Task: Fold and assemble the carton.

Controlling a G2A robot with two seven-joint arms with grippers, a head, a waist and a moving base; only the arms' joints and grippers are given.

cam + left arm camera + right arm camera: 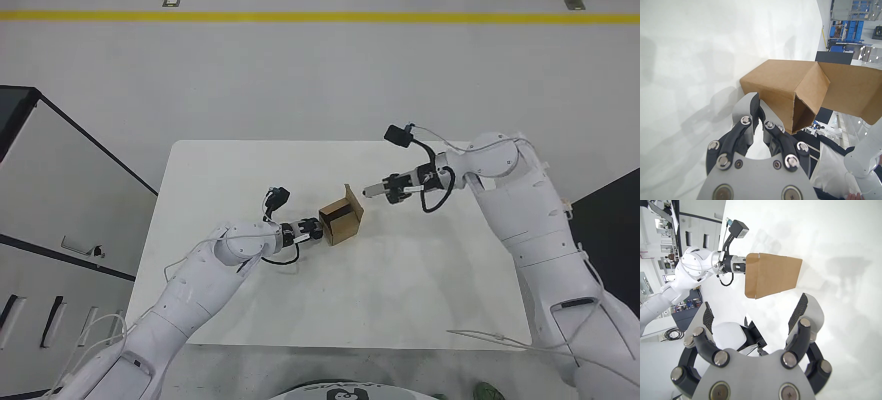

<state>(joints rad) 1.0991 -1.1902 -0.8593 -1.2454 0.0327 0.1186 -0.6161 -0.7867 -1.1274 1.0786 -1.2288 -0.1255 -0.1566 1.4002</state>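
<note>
1. Top view: we see the brown carton [341,222] near the middle of the white counter [420,300], well away from every edge, with one flap [348,192] standing up on its far side.
2. The left arm [215,270] comes in from the near left corner, and the left jaws meet the carton's left end.
3. From the left wrist view, the left jaws are shut on nothing against the side of the carton [783,81], whose open end shows its hollow inside.
4. The right arm [520,210] comes in from the right edge, and the right jaws sit just beside the raised flap, apart from it.
5. From the right wrist view, the right jaws are released and spread wide, their ribbed pads [797,309] bare, with the carton [776,275] ahead of them.
6. The carton rests on the counter.
</note>
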